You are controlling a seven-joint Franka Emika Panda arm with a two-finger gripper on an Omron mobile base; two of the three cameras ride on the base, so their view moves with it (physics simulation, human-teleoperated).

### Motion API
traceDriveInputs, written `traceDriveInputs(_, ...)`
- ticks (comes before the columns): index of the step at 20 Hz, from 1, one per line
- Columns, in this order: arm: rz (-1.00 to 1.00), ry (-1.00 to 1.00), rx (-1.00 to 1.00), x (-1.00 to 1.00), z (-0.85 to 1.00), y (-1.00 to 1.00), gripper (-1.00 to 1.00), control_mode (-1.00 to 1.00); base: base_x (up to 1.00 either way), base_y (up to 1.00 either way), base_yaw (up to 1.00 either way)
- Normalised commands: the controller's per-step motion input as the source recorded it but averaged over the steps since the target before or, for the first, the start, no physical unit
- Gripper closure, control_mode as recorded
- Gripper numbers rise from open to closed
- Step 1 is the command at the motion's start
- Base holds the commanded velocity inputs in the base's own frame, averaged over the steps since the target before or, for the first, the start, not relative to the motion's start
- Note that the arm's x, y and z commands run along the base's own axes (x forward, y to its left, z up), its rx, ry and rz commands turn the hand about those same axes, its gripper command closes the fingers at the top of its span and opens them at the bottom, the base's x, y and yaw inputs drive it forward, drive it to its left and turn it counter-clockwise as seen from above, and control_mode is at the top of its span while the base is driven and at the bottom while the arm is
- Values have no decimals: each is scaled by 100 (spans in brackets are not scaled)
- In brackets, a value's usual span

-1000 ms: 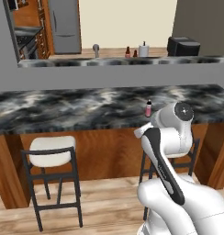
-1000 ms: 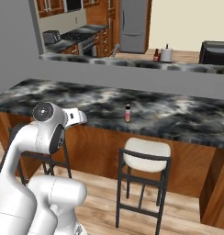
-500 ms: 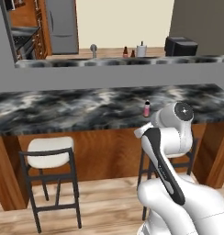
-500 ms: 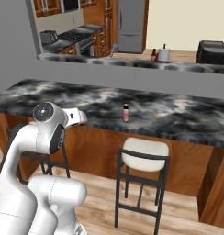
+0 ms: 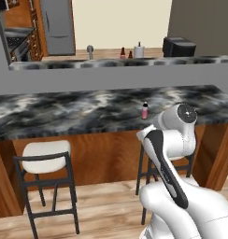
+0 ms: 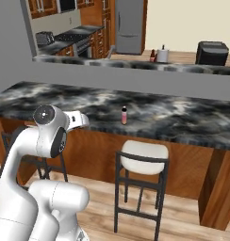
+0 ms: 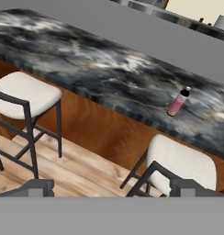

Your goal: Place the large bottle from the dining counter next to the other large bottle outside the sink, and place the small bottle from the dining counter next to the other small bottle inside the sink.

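Observation:
The small bottle (image 5: 145, 110), pink with a black cap, stands upright near the front edge of the marbled dining counter (image 5: 64, 112). It also shows in the right base view as the small bottle (image 6: 124, 115) on the dining counter (image 6: 183, 117). In the hand view my gripper (image 7: 114, 189) is open and empty, well back from the small bottle (image 7: 178, 102) and above the stools. On the far counter two dark brown bottles (image 5: 122, 52) (image 5: 130, 54) stand close together right of the sink's faucet (image 5: 90, 50). I cannot tell which one is the large bottle. The basin is hidden behind the grey ledge.
A white paper towel roll (image 5: 138, 50) and a black appliance (image 5: 179, 46) sit on the far counter. Two cushioned stools (image 7: 24, 94) (image 7: 180, 163) stand under the dining counter's front edge. A grey raised ledge (image 5: 111, 74) runs between the two counters. A fridge (image 6: 130, 26) stands at the back.
Both base views have shifted slightly, so the base has moved a little. The small bottle and the far bottles stand where they were. The gripper stays open.

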Motion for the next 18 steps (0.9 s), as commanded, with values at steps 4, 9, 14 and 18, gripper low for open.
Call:
traceDriveInputs(4,0,0,0,0,0,0,-100,100,30,-36,-4)
traceDriveInputs(9,0,0,0,0,0,0,-100,100,44,-35,-5)
traceDriveInputs(14,0,0,0,0,0,0,-100,100,55,-10,-3)
traceDriveInputs(18,0,0,0,0,0,0,-100,100,56,-2,-2)
